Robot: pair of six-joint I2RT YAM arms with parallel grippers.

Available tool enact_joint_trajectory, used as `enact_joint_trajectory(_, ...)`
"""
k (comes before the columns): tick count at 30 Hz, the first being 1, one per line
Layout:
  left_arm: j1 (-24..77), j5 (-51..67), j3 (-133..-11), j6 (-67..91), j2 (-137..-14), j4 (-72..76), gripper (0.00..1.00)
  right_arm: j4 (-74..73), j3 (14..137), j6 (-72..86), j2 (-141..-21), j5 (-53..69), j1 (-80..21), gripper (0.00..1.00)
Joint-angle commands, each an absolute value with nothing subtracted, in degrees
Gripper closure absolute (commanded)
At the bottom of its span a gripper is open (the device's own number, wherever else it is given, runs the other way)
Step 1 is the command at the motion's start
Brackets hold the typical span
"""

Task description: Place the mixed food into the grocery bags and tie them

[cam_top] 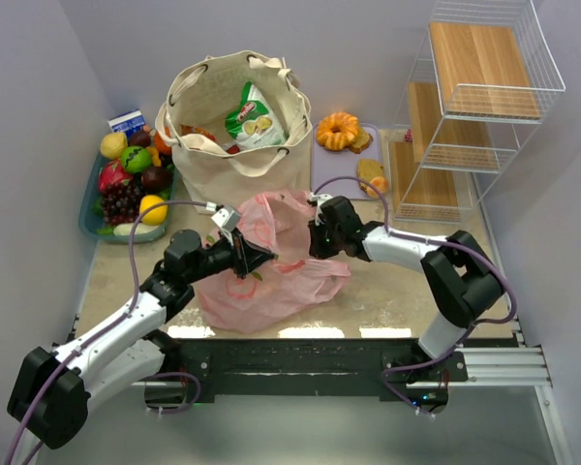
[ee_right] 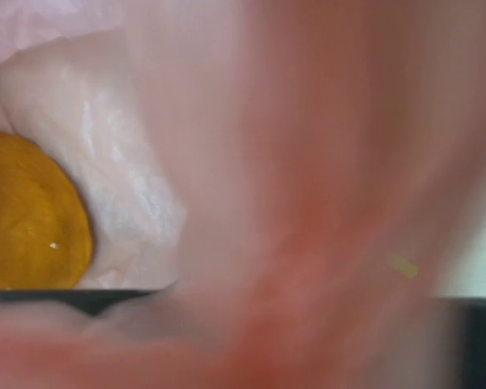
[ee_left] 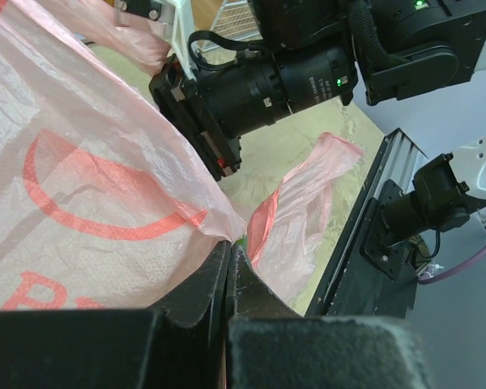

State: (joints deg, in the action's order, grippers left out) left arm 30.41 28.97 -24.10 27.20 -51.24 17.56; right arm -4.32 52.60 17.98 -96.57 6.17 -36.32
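Left fingers clenched on the pink bag; right fingers smothered in its film, grip impossible to tell.

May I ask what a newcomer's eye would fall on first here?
The crumpled pink plastic bag in the middle, with the left claw pinched shut on its film and the right claw at its right edge. Behind it stands the cream canvas tote, a green snack packet inside; an orange ring cake lies to its right.
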Motion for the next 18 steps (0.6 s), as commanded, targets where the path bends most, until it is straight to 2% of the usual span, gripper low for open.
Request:
enact_joint_trajectory(1,29.97,26.64,-27.59,26.01,-50.45,16.0,1.0,-3.24,55.09,17.49,-91.77,5.98,-36.3,1.0)
enact_joint_trajectory(7,30.06,21.63,-31.1,24.97,-47.9,9.85,1.0,-14.92,61.33,15.74,-80.7,0.81,-36.21,1.0)
enact_joint_trajectory(12,29.97,18.55,-32.78,24.26,-44.92,5.54,1.0,-19.15,66.43,14.68,-74.1,-1.49,-36.21,1.0)
enact_joint_trajectory(18,30.06,18.19,-32.61,23.03,-44.38,2.82,1.0,-19.51,66.09,14.41,-74.79,-1.14,-36.21,1.0)
